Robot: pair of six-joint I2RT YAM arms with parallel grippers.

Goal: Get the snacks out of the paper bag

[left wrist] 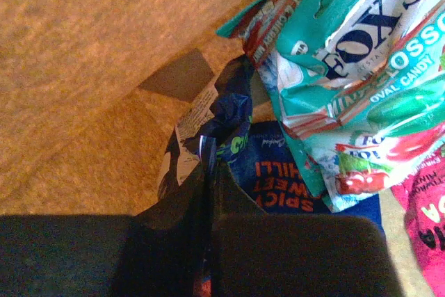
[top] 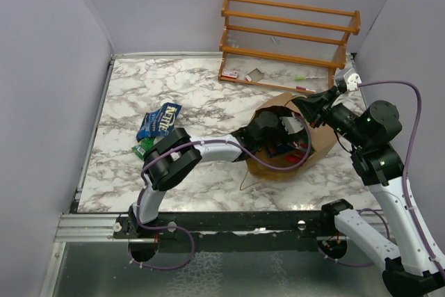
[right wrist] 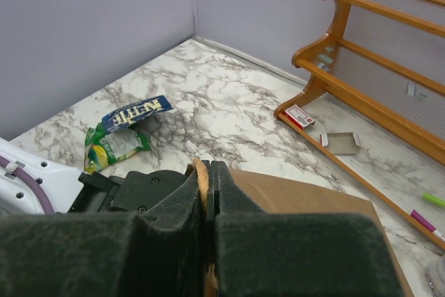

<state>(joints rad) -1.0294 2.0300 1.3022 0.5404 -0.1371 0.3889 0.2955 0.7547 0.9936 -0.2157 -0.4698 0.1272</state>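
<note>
The brown paper bag [top: 278, 168] stands open on the marble table, its inner wall [left wrist: 104, 53] filling the left wrist view. My left gripper [left wrist: 211, 165] is deep inside the bag, shut on the crumpled edge of a dark blue snack packet [left wrist: 278, 179] with green lettering. A teal-red packet [left wrist: 348, 67] and a pink one [left wrist: 427, 220] lie beside it in the bag. My right gripper [right wrist: 207, 168] is shut on the bag's rim [right wrist: 200, 165]. Outside the bag, a dark blue packet [top: 158, 119] and a green-yellow packet [top: 142, 147] lie on the table to the left.
An orange wooden rack [top: 288, 39] stands at the back right with a small red-white box [right wrist: 300, 116] and a grey scrap [right wrist: 341, 142] on its base. Grey walls close in the table on the left, back and right.
</note>
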